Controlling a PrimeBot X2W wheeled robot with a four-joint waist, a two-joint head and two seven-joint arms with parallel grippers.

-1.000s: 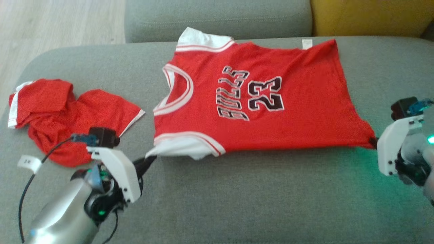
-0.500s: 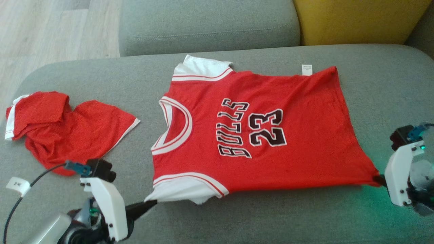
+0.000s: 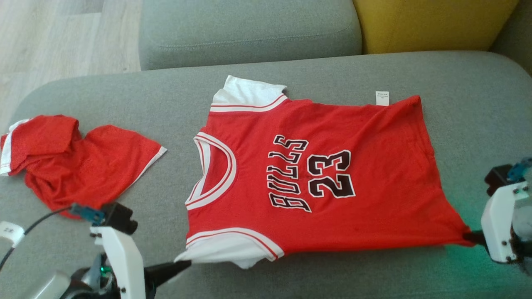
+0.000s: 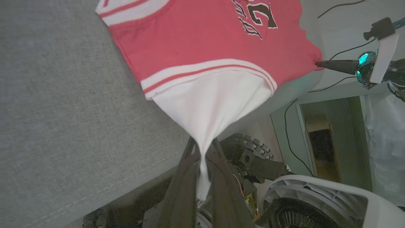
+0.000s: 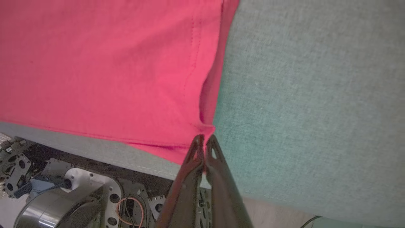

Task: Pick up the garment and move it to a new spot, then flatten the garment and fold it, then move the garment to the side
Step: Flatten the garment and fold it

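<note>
My left claw (image 3: 186, 262) is pinching the jersey (image 3: 374, 137) by its white sleeve at seven o'clock; my right claw (image 3: 469, 236) is clamping its hem corner at four o'clock.

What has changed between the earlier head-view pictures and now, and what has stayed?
The red short-sleeved basketball jersey has been dragged across the grey fabric sofa seat toward the robot, pulled by both pincers drawing back. Part of the picture's shift is camera movement. Unchanged: left pincer stays shut on the white sleeve, right pincer on the hem corner; the crumpled red shorts lie where they were.
</note>
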